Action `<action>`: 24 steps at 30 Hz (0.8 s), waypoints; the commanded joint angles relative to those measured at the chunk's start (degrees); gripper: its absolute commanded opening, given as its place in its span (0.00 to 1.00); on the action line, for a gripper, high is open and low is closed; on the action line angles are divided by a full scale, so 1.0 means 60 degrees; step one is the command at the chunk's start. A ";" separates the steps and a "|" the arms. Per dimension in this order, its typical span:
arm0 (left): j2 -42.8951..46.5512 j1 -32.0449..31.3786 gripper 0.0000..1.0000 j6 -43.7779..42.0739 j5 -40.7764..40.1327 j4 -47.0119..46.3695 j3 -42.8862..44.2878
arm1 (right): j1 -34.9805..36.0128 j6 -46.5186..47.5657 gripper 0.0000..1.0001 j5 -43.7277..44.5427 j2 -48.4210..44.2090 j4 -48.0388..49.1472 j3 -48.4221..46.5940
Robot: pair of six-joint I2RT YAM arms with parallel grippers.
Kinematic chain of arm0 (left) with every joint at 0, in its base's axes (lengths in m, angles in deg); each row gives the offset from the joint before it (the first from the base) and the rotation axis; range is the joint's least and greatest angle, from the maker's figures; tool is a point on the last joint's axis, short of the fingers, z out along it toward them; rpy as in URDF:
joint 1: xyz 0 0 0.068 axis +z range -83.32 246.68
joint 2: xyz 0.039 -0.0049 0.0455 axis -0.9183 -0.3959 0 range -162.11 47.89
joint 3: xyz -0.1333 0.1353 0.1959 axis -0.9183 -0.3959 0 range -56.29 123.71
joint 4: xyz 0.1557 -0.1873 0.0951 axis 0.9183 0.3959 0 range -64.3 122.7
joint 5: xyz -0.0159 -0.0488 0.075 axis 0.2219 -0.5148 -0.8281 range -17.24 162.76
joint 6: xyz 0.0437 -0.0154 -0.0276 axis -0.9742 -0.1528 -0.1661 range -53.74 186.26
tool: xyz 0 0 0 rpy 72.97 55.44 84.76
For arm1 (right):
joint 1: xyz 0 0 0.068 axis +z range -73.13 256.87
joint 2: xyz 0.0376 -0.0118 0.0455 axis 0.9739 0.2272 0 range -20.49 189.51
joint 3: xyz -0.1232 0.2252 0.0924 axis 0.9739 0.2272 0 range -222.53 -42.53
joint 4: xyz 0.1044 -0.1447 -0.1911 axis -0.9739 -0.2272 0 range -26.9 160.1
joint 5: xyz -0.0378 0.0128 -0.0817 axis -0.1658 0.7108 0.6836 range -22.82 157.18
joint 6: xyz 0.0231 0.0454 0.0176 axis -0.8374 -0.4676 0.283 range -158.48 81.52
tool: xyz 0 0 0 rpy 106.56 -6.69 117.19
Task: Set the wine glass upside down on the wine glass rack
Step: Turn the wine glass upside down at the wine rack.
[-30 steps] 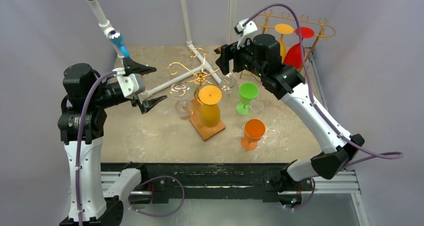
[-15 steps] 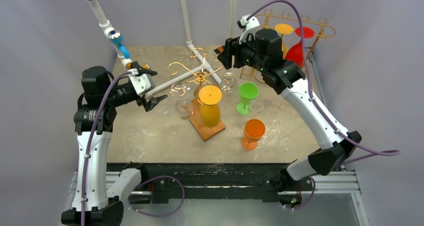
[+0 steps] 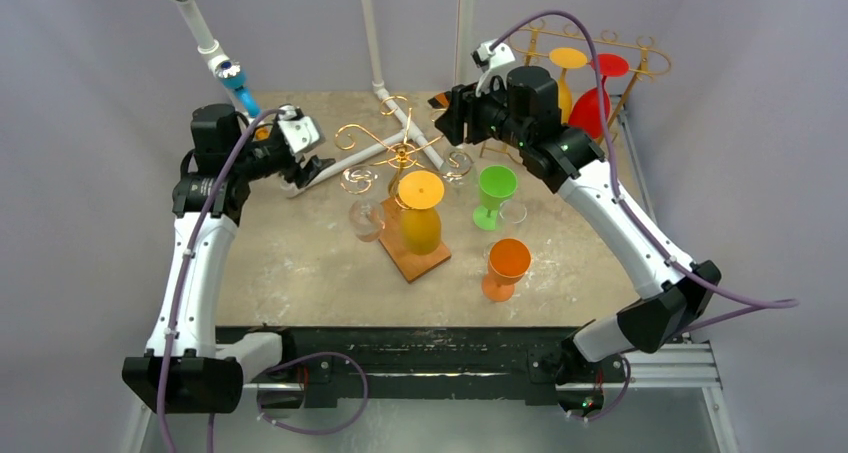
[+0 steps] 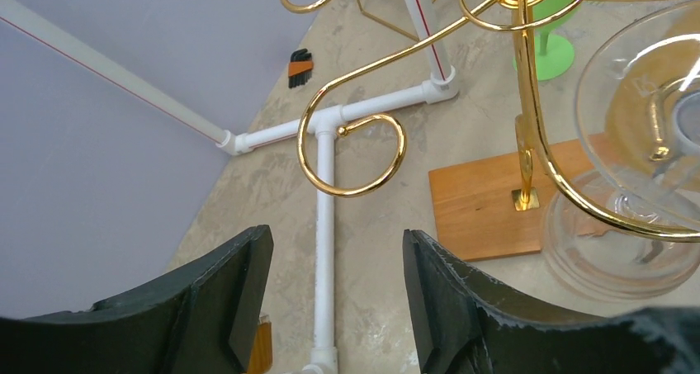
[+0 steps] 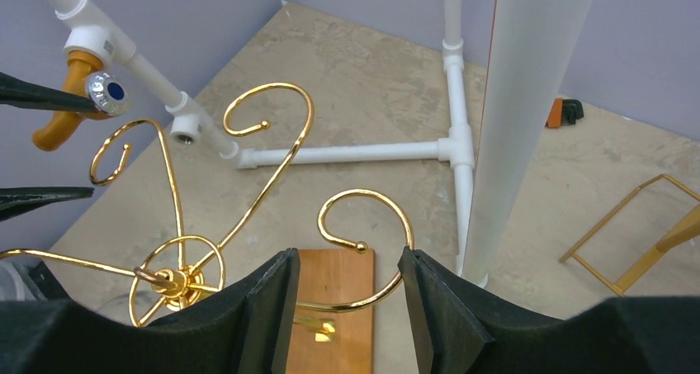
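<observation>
Gold rack (image 3: 400,155) on a wood base (image 3: 425,258), mid-table, toward the far edge. Already hung bowl-down on it are a yellow glass (image 3: 420,218) on the near side and a clear glass (image 4: 636,126) on the left side; another clear one may hang at the right, hard to make out. Not hung: a green glass (image 3: 495,188) and an orange glass (image 3: 507,261), both upright on the table (image 3: 300,263) just right of the base, the orange nearer the near edge. Cannot tell which of them is meant; neither is touched. Left gripper (image 4: 334,254) is near the far left corner, jaws apart, nothing between them, facing a free hook (image 4: 355,155). Right gripper (image 5: 347,262) is over the rack's far side, jaws apart, empty, clear of the green glass. Judgement: this glass's run is at its very start. Reach, grasp, invert and slide the foot into a free hook are all left. The second rack (image 3: 640,58) at the far right corner carries two hung glasses and looks out of play.
</observation>
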 commanded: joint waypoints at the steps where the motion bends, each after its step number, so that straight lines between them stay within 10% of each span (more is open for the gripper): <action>1: -0.0229 -0.0083 0.63 -0.0148 0.0390 -0.0800 0.0494 | -0.0144 -0.0206 0.56 0.0004 -0.0377 0.0251 0.0135; 24: -0.0882 -0.0500 0.50 -0.1248 0.0608 -0.0457 0.0886 | -0.0743 -0.1170 0.46 -0.1139 -0.0150 0.0881 0.0499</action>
